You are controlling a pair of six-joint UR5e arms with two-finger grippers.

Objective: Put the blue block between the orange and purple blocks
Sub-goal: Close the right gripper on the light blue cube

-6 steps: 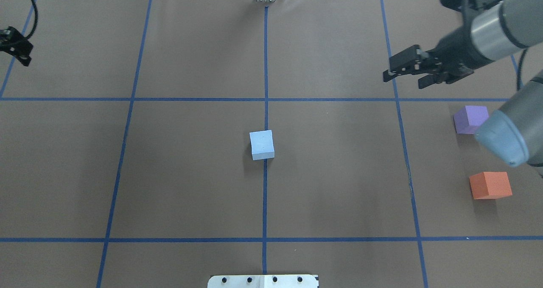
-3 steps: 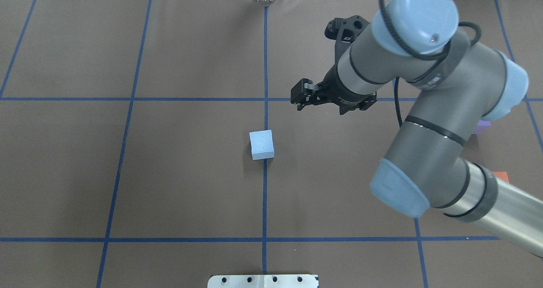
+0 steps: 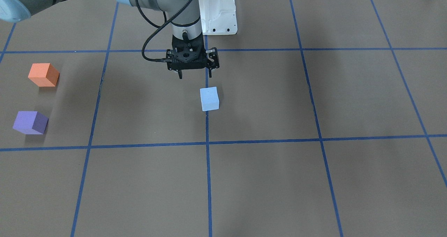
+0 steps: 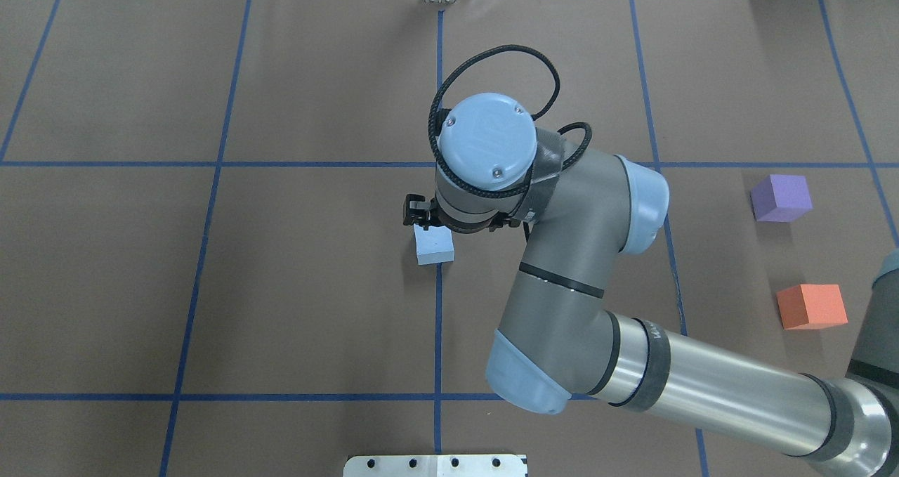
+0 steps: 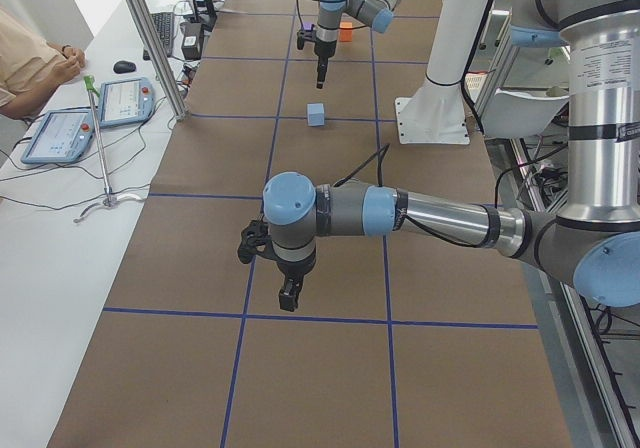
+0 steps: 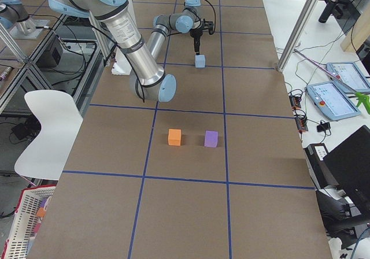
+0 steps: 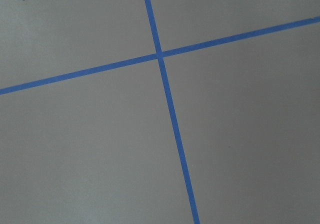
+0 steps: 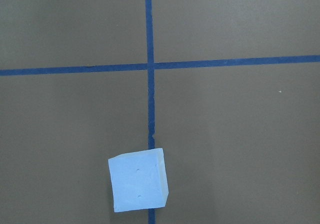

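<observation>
The right gripper [image 3: 195,75] is held spread and empty well above the blue block [image 3: 209,99], which is set mid-table, well apart from the orange block [image 3: 43,75] and purple block [image 3: 30,122]. Light, stiff foam is judged; opposite flat sides should be pinched.

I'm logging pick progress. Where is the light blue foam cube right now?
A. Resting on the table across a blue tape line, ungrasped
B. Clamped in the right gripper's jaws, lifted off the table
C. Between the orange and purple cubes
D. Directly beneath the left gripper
A: the light blue foam cube sits on the brown table across a blue tape line, and the right gripper hangs clear of it with open jaws.
</observation>
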